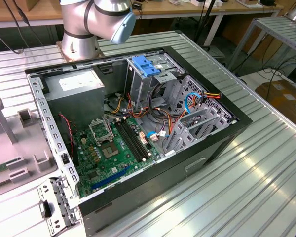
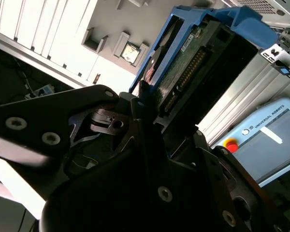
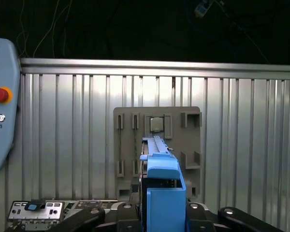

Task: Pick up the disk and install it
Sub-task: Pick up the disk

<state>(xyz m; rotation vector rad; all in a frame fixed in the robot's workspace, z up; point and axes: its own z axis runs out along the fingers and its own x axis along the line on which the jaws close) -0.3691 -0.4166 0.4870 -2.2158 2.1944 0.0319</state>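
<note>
In the second wrist view the disk shows its dark circuit-board face, framed by bright blue side rails. It stands edge-on between the black fingers of my gripper, which is shut on it. The first wrist view looks along the disk's edge, with the blue tab closest and my gripper clamped on it. Beyond the disk in that view lies the grey holder tray, and the disk is apart from it.
An open computer case lies on the ribbed metal table, with a blue bracket on its drive cage. The grey holder tray sits at the exterior view's left. A teach pendant rests on the table.
</note>
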